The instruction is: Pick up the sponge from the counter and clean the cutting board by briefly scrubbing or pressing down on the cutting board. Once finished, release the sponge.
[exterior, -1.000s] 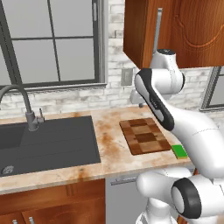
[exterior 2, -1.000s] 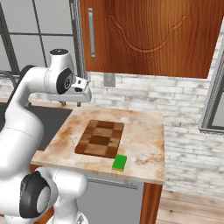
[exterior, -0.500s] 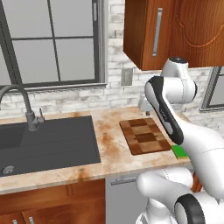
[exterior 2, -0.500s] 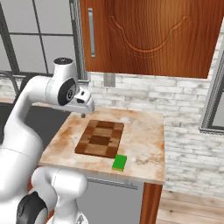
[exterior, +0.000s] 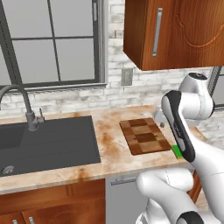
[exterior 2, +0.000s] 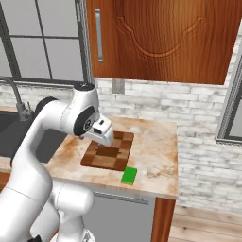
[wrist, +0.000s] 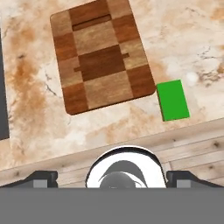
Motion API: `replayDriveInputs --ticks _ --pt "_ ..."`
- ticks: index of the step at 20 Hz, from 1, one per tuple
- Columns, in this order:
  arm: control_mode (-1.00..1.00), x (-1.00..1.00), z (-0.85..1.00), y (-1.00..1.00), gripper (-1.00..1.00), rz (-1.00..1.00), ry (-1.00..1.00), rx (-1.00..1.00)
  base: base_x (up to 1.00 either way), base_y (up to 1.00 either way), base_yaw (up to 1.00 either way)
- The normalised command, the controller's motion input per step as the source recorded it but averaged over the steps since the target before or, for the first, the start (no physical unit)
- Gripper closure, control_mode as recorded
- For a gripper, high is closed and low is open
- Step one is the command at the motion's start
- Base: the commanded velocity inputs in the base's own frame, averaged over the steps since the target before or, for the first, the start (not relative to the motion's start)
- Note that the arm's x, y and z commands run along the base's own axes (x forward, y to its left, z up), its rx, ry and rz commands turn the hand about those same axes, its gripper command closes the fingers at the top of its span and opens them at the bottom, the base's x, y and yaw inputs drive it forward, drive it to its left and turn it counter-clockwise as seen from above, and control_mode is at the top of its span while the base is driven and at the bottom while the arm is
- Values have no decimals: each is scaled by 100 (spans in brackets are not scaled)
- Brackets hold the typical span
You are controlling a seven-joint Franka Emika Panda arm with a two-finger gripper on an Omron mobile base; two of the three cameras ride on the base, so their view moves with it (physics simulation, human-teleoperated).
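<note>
**Above the board, nothing held**

My pincer (exterior 2: 105,131) hung over the cutting board (wrist: 101,55), well clear of it; its fingers stood wide apart. The sponge (wrist: 173,99) lay flat on the counter (wrist: 39,127), just beside the board's corner near the front edge.

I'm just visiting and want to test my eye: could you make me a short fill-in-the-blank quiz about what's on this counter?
1. The sponge is coloured ____.
2. The sponge lies on the ____, beside the board, not on it.
3. The board's blocks form a ____ pattern.
4. The dark basin with a faucet behind it is a ____.

Missing words: green; counter; checkered; sink
</note>
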Motion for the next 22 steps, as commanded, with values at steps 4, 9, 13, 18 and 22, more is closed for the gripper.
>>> replayDriveInputs --ticks 4,9,13,18,22 --pt "-100 -13 -35 -36 -100 -12 10 0 0 0 0" --pt "-100 -15 -41 -36 -100 -10 6 0 0 0 0" --pt "-100 -8 -36 -38 -100 -4 3 0 0 0 0" --pt "-100 0 -27 -36 -100 0 4 0 0 0 0" --pt "-100 1 -23 -33 -100 0 4 0 0 0 0"
